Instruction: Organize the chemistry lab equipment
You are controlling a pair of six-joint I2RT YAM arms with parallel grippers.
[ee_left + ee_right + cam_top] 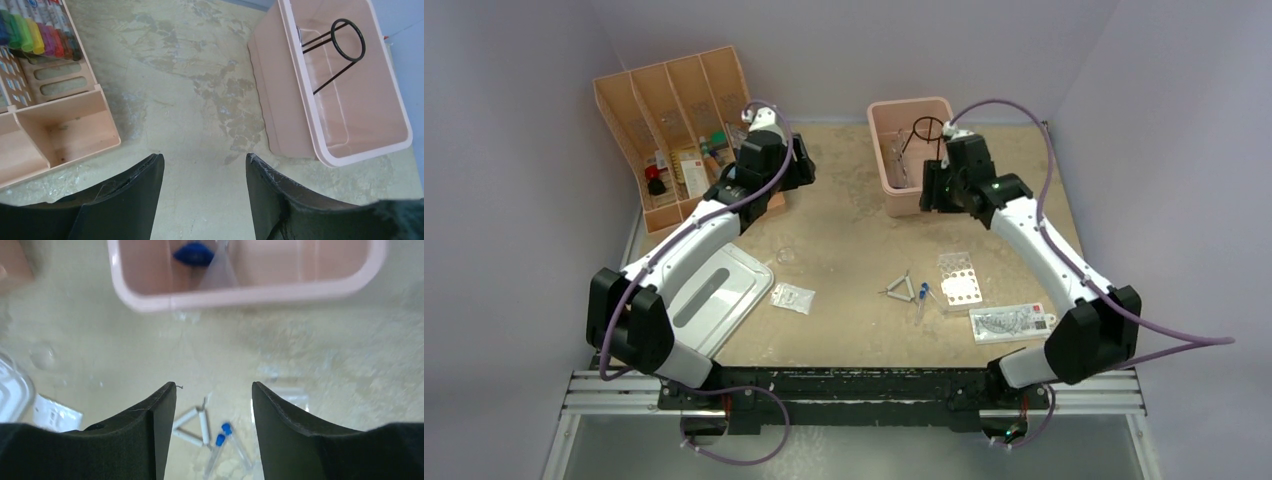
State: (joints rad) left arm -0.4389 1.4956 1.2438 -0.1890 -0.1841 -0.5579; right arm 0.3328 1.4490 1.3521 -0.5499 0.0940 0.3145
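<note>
showing two blue-tipped droppers (219, 440), one tripod (332, 39)

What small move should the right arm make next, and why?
Probably draw the right gripper back toward the blue-tipped dropper and lower over it: its fingers stand open and empty by the pink tub, and the dropper lies loose on the table.
</note>
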